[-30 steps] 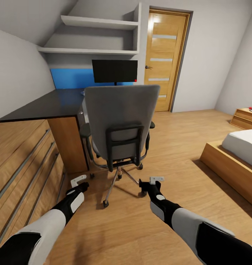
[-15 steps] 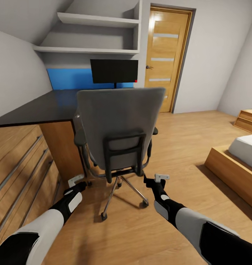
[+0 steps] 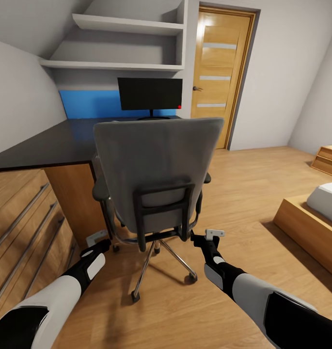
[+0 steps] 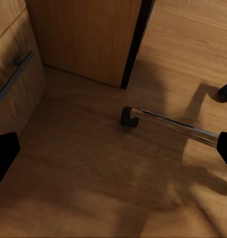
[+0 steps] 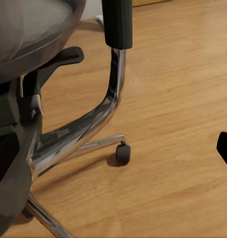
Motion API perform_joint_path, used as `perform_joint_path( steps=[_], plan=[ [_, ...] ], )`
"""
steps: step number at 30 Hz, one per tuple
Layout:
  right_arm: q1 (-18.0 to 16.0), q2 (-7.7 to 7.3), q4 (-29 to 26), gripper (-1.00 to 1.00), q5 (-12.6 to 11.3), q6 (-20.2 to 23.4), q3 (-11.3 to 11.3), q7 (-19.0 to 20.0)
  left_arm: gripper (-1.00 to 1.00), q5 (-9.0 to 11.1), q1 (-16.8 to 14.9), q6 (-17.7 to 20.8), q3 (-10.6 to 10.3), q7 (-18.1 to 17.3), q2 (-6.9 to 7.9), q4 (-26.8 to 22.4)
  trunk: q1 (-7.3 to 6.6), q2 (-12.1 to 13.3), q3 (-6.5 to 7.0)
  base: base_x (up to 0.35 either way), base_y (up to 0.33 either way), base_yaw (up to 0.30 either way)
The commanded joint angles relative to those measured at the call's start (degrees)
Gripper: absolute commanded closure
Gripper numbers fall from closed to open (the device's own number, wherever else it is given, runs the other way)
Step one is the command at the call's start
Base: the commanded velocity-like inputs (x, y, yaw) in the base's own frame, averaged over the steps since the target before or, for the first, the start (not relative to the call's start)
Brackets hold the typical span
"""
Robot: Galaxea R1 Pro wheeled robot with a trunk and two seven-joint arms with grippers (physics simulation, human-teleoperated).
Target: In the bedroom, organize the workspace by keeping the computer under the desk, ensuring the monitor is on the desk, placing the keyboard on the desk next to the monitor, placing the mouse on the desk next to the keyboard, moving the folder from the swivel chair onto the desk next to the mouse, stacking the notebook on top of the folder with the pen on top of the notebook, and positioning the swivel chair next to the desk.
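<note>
Facing grey swivel chair (image 3: 156, 169) backrest, chrome base, glossy black desk (image 3: 49, 145)

Matt grey cloth swivel chair (image 3: 156, 169), glossy black desk (image 3: 54, 143)

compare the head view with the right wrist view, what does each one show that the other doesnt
Head view alone: the monitor standing on the black desk, the door, shelves, a bed corner, both arms, and the chair's grey backrest. Right wrist view alone: a close look at the chrome armrest support and one caster. Both share the swivel chair and the wood floor.
</note>
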Motion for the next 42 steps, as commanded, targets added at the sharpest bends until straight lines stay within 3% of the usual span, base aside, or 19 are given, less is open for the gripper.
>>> perform_joint_path(
  steps=[1, 21, 30, 42],
  plan=[
    [-0.04, -0.01, -0.05, -1.00, -0.18, -0.10, 0.52, -0.43, -1.00, 0.47, -0.03, -0.22, -0.21, 0.15, 0.03, 0.01, -0.01, -0.02, -0.05, 0.026, 0.000, 0.000],
    [-0.04, 0.07, -0.13, -1.00, -0.15, -0.18, 0.69, -0.35, -1.00, 0.47, -0.03, -0.22, -0.20, 0.09, 0.05, -0.01, -0.01, -0.02, -0.05, 0.079, 0.000, 0.000],
    [-0.04, 0.07, -0.14, -1.00, -0.15, -0.18, 0.76, -0.28, -1.00, 0.47, -0.03, -0.31, -0.25, 0.06, -0.03, -0.08, -0.01, -0.02, -0.05, 0.280, 0.000, 0.000],
    [-0.04, 0.12, -0.14, -1.00, -0.16, -0.18, 0.78, -0.26, -1.00, 0.47, -0.03, -3.17, -0.38, 0.06, -0.10, -0.08, -0.01, -0.02, -0.05, 0.302, -0.009, 0.000]
  ],
)
